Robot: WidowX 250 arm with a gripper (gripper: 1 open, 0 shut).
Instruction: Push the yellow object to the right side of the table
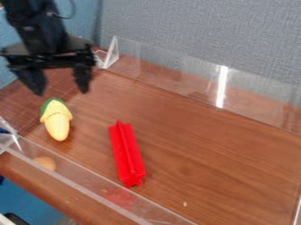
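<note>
The yellow object, a small toy corn cob with a green cap at its far end, lies near the left edge of the brown wood-grain table. My black gripper hangs just behind and above it, fingers spread wide and pointing down, with nothing between them. One fingertip stands left of the toy's green cap and the other to its right. The gripper does not touch the toy.
A long red bar lies on the table right of the toy, running toward the front wall. Low clear acrylic walls edge the tabletop. A small pale reflection of the yellow toy shows in the front-left wall.
</note>
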